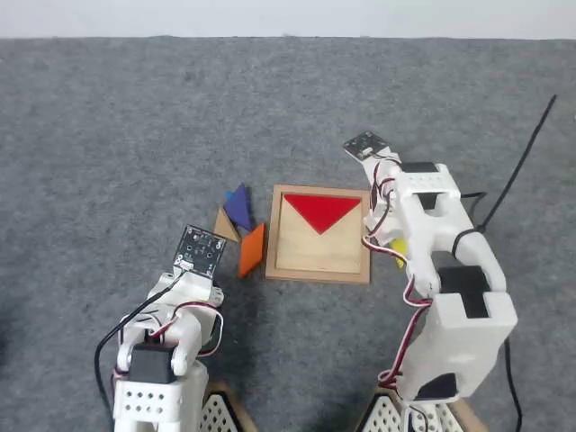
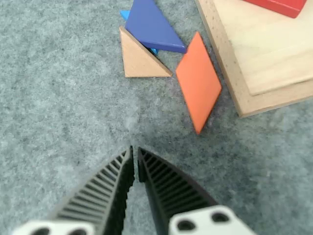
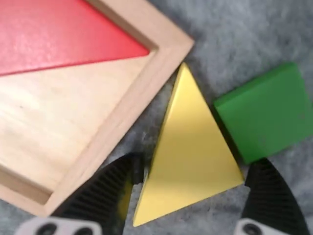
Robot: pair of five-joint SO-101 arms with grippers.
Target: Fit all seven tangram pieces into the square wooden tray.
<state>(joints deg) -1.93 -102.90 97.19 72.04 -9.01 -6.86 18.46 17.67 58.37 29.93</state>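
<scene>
Tray (image 1: 315,276) holds one red triangle (image 1: 320,211) at its far edge. Right tool (image 3: 195,169), open, straddles a yellow triangle (image 3: 190,147) beside a green square (image 3: 266,117), right of the tray; left tool (image 2: 135,152), closed, hangs near an orange piece (image 2: 198,88) on its left.

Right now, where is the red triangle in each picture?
High view: red triangle lies inside the wooden tray, in the half farther from the arms.
Left wrist view: red triangle, just a corner, inside the tray beyond the orange piece.
Right wrist view: red triangle inside the tray, across the rim from the yellow triangle.
Shared landmark: the wooden tray's rim.
</scene>
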